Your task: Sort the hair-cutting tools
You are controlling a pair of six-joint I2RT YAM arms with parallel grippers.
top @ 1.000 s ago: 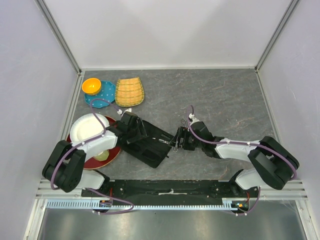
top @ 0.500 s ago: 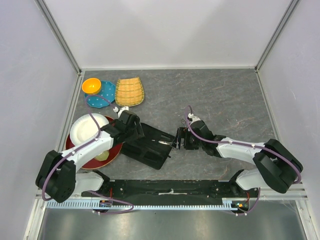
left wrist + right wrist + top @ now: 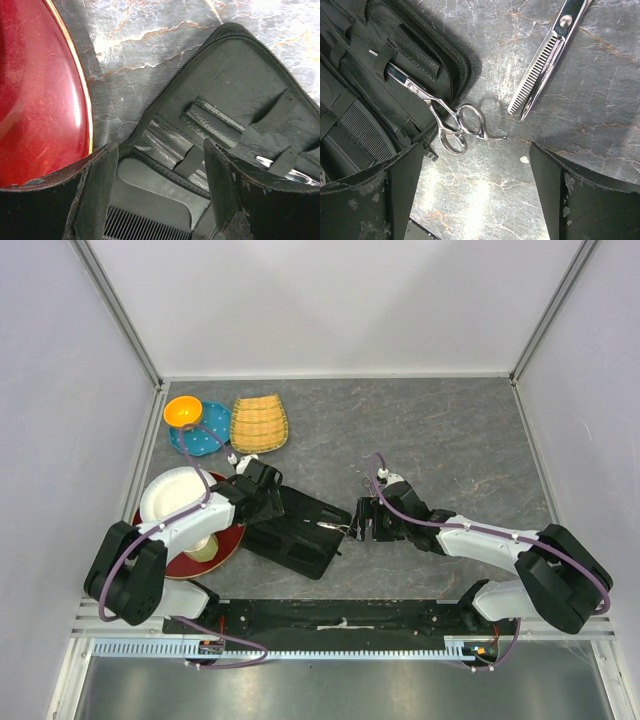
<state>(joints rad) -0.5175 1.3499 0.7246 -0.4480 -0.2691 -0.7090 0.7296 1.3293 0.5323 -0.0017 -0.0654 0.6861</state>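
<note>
The black zip case (image 3: 300, 530) lies open in the middle of the table. My left gripper (image 3: 262, 495) hovers open over its left end, empty. In the left wrist view its jaws (image 3: 157, 175) straddle a pocket with the black comb (image 3: 145, 230) below. One pair of silver scissors (image 3: 462, 125) has its blade tucked under a strap of the case (image 3: 395, 65), its rings out on the table. A second pair with a toothed blade (image 3: 545, 65) lies loose on the stone. My right gripper (image 3: 477, 190) stands wide open, short of the rings, holding nothing.
A red plate (image 3: 225, 550) bearing a white bowl (image 3: 175, 498) sits left of the case, close to my left arm. A blue plate (image 3: 210, 430), an orange bowl (image 3: 182, 411) and a yellow woven basket (image 3: 259, 424) stand at the back left.
My right gripper's jaws have spread wider, and it has drawn slightly back from the case's edge. The left arm's elbow swung, with its gripper staying over the case.
</note>
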